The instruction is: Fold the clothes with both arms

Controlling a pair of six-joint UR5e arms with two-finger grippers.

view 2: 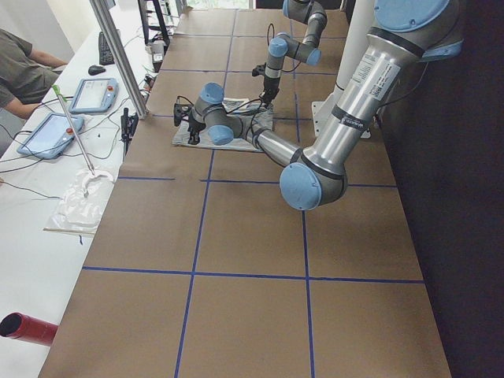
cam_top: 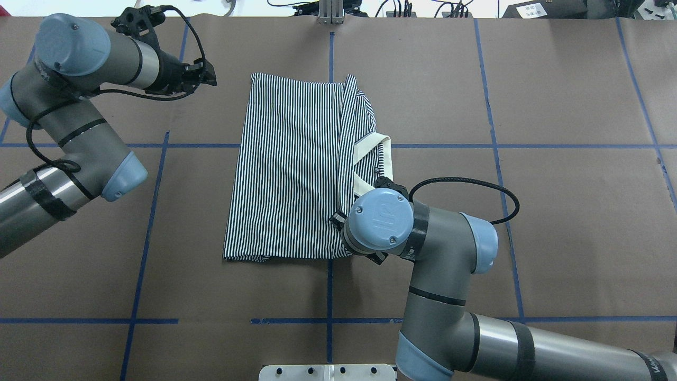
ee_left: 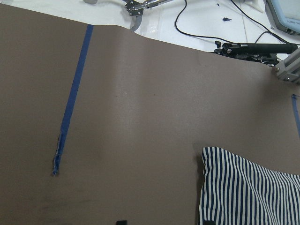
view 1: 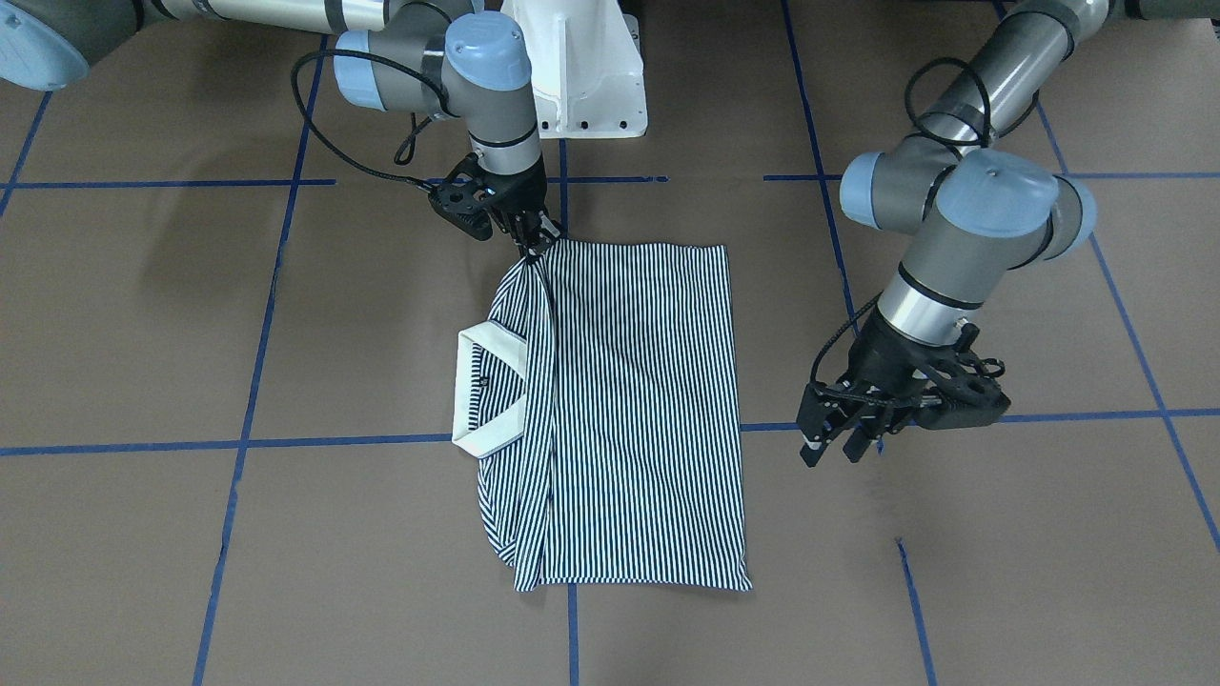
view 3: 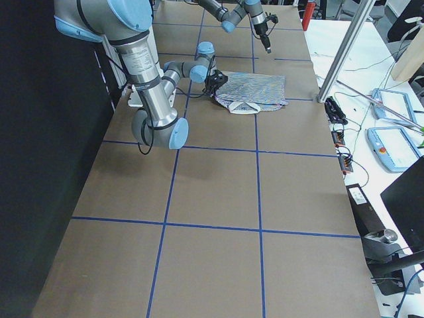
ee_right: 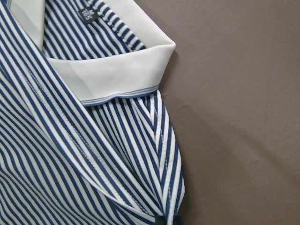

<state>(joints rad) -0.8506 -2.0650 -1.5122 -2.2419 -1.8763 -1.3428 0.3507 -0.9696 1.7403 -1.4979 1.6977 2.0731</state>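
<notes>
The striped polo shirt (view 1: 639,410) lies flat on the brown table, its sides folded in, with the cream collar (view 1: 474,391) pointing to my right. It also shows in the overhead view (cam_top: 291,169). My right gripper (view 1: 534,238) is shut on a bunched fold of the shirt at its near right corner, just off the table. The right wrist view shows the collar (ee_right: 122,75) and the stripes running into the jaws. My left gripper (view 1: 843,443) is open and empty, hovering over bare table left of the shirt's far corner (ee_left: 248,187).
The white pedestal base (view 1: 581,67) stands at the robot's edge of the table. Blue tape lines (cam_top: 151,211) cross the brown surface. A side bench with tablets (view 2: 90,94) and cables runs along the far edge, behind an aluminium post (cam_top: 330,10).
</notes>
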